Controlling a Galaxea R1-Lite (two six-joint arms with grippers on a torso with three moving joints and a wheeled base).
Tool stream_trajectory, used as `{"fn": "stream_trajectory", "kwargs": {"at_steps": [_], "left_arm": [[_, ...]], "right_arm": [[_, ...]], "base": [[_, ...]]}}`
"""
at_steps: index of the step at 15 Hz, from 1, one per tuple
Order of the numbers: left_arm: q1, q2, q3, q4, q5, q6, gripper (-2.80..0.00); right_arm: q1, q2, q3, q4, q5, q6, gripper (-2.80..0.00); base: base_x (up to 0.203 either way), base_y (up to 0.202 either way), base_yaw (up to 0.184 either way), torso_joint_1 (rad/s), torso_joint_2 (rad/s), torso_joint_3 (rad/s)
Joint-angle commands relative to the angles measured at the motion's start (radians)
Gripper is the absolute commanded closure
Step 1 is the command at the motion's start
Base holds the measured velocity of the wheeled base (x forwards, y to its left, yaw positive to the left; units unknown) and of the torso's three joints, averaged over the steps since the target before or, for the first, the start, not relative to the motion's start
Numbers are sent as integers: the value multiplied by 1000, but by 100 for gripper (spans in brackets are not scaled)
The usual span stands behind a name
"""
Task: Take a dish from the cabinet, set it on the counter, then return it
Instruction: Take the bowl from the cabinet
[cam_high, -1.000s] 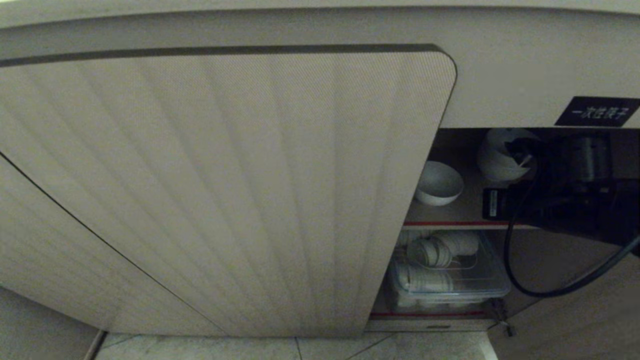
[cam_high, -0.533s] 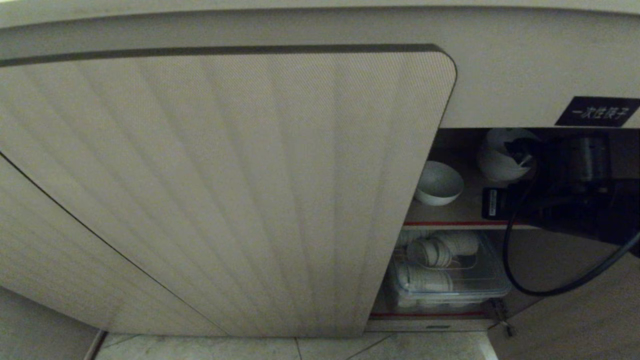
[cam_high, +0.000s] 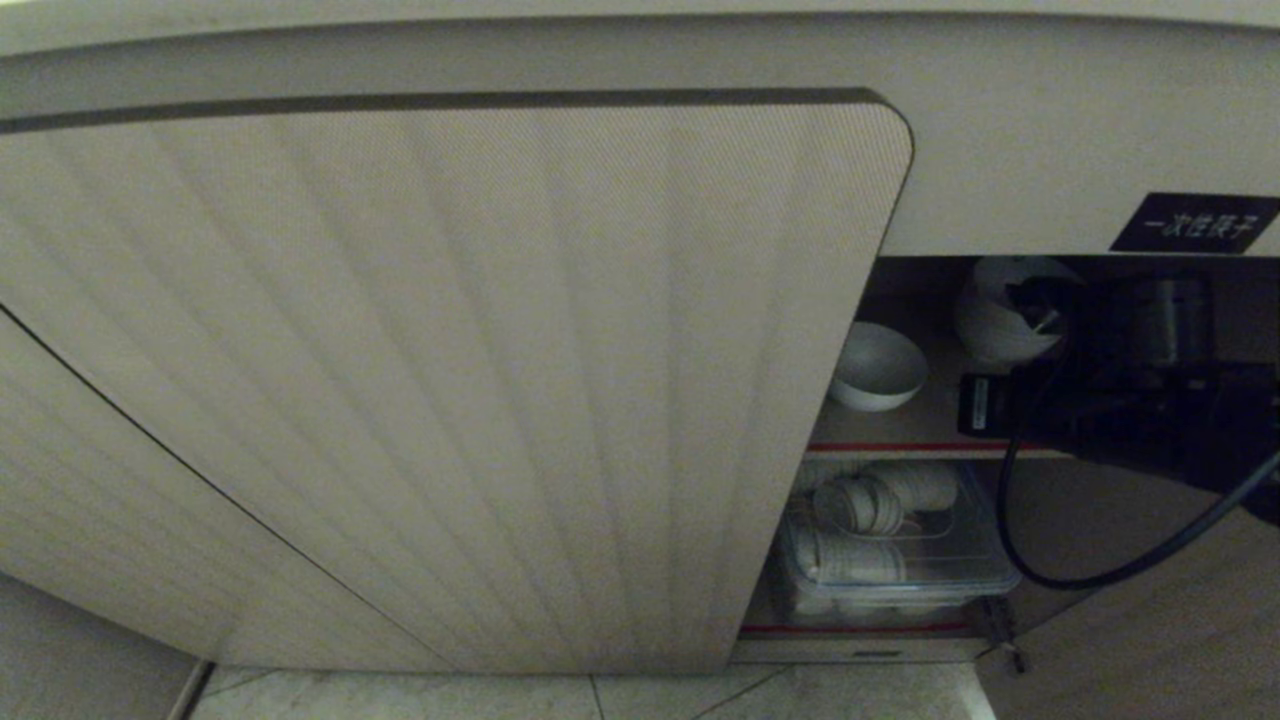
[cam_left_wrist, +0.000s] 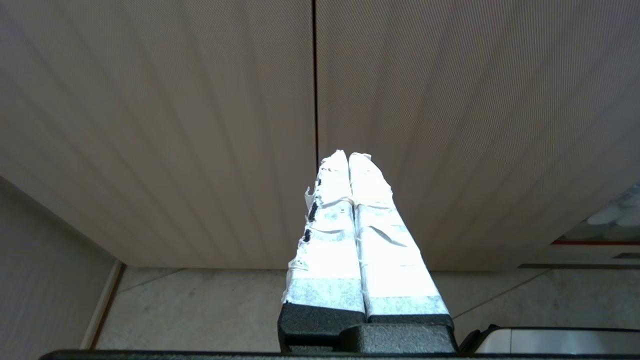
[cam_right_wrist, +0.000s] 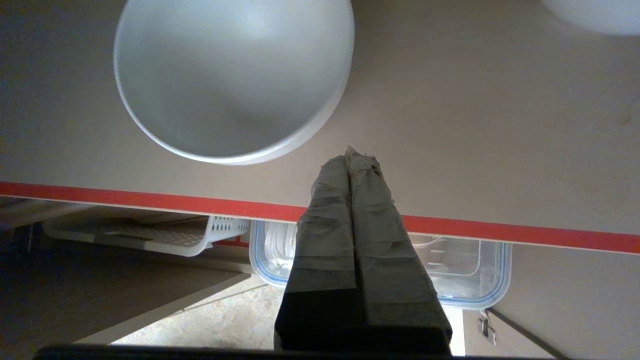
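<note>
Step in hand: reaching for the dish, which sits on the cabinet shelf. Right gripper hangs just beside its rim, jaws clenched, empty. Next, you must part them to straddle the rim. Left gripper parked, clenched.

Counts, as far as visible: 2 white bowls on the upper shelf, one left, one further right partly behind the arm. 1 clear plastic box on the lower shelf, w/ stacked white dishes inside; no. of those can't be told. 1 white slotted basket. 1 black label. 2 ribbed doors side by side. 2 grippers: left, right.
</note>
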Motion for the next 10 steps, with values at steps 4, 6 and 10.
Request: {"fn": "stream_trajectory", "kwargs": {"at_steps": [4, 6, 10], "left_arm": [[-1, 0, 0, 0, -1, 0, 0], [-1, 0, 0, 0, 0, 0, 0], [-1, 0, 0, 0, 0, 0, 0]], "right_arm": [[0, 8, -2, -1, -5, 1, 0], [0, 8, -2, -3, -5, 1, 0], [0, 8, -2, -3, -7, 2, 0]], "base": [[0, 0, 0, 0, 0, 0], [0, 0, 0, 0, 0, 0], [0, 0, 0, 0, 0, 0]]}}
